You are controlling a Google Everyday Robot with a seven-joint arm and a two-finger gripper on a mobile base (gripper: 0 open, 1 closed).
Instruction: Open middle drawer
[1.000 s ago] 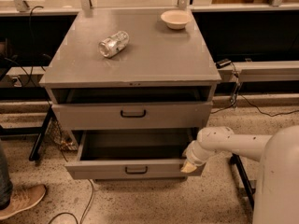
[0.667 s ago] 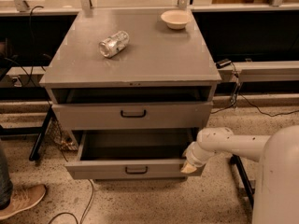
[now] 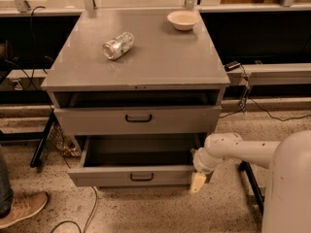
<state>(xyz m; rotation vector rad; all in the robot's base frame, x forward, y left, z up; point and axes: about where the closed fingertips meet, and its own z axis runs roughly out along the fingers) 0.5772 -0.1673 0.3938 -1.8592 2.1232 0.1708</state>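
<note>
The grey metal cabinet [image 3: 141, 67] has a drawer [image 3: 138, 119] under its top, drawn out slightly with a dark gap above it. Below it the middle drawer [image 3: 136, 174] is pulled well out. Its dark inside shows, and a small black bar handle [image 3: 142, 177] sits at the centre of its front. My gripper [image 3: 198, 182], with a tan tip on a white arm [image 3: 233, 149], is at the right end of that drawer's front, low near the floor. The arm reaches in from the right. No drawer shows below the pulled-out one.
A crushed can [image 3: 118, 45] lies on the cabinet top, and a white bowl [image 3: 182, 19] stands at its back right. A person's shoe [image 3: 22, 210] is at the lower left. Cables [image 3: 73, 217] lie on the speckled floor. A black stand leg [image 3: 41, 140] is left of the cabinet.
</note>
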